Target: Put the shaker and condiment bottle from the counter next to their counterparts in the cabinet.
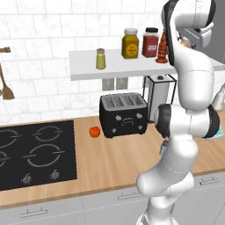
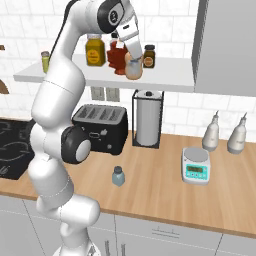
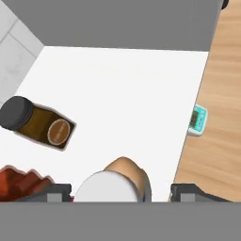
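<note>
Upright, cap up: condiment bottle (image 2: 133, 69) on cabinet (image 2: 165, 80)
Gripper (image 3: 121, 192): released, fingers astride bottle
Both base views: shaker (image 2: 118, 176) upright on counter (image 2: 165, 192)

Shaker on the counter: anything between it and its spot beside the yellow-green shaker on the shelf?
Nothing visible blocks it. The shaker stands alone on the counter in front of the toaster; the shelf is bare around the yellow-green shaker.

kitchen: hob (image 1: 37, 151), toaster (image 1: 123, 114), tiles (image 1: 39, 39)
</note>
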